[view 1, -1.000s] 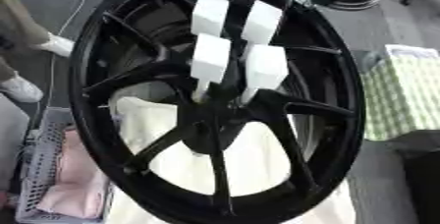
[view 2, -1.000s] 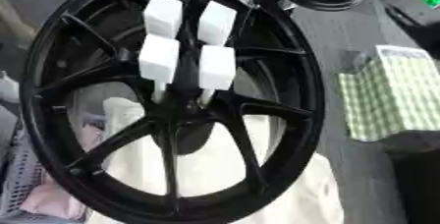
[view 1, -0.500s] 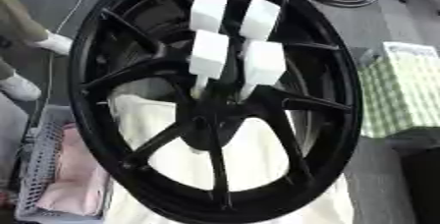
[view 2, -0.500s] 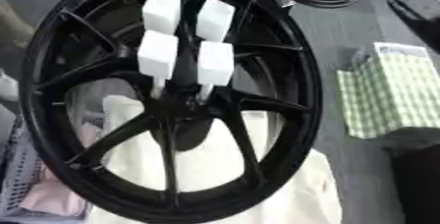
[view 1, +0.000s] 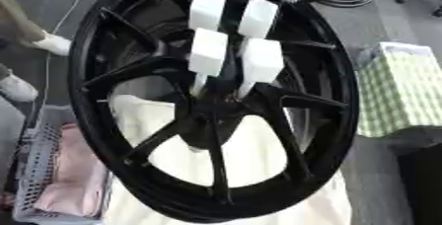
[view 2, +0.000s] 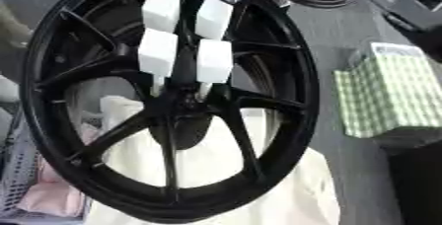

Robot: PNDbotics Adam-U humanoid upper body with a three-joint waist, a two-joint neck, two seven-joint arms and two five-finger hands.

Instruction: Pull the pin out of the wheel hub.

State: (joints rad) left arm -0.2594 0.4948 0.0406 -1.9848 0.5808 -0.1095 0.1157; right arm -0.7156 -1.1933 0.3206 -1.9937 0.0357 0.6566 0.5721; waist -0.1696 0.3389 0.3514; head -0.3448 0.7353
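A black wheel (view 1: pixel 211 100) stands over a cream cloth (view 1: pixel 259 169). Four white blocks (view 1: pixel 209 51) sit on pins at its hub (view 1: pixel 211 113). Only my right hand is visible, at the wheel's top edge.

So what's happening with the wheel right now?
A black spoked wheel fills the view, tilted up over a cream cloth. Four white blocks on thin stems stick out of the hub; they look like the pins, and all are still in place. Only my right hand is in view, at the wheel's top edge. A green checked box sits to the right.
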